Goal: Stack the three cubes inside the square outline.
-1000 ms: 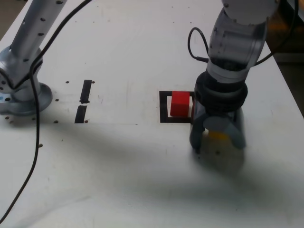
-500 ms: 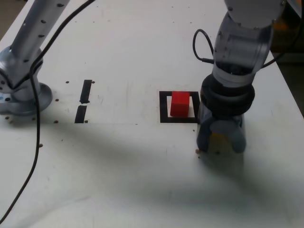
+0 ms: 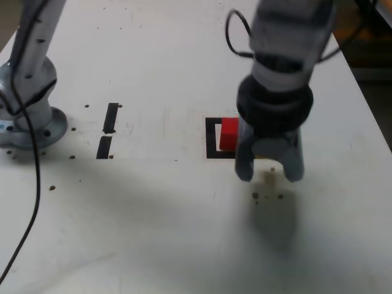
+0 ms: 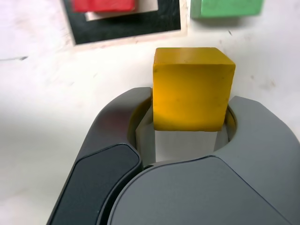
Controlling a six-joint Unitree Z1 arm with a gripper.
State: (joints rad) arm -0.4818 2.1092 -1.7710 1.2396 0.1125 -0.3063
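One yellow cube (image 4: 193, 89) sits clamped squarely in the jaws; equal-sided, no long axis.

Exterior view looks down over the table (image 3: 153, 233); wrist view faces it close-up

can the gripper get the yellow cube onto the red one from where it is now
Probably yes. The gripper is shut on the yellow cube, raised beside the square outline. The red cube sits inside it with nothing seen on top, and the green cube lies off to one side.
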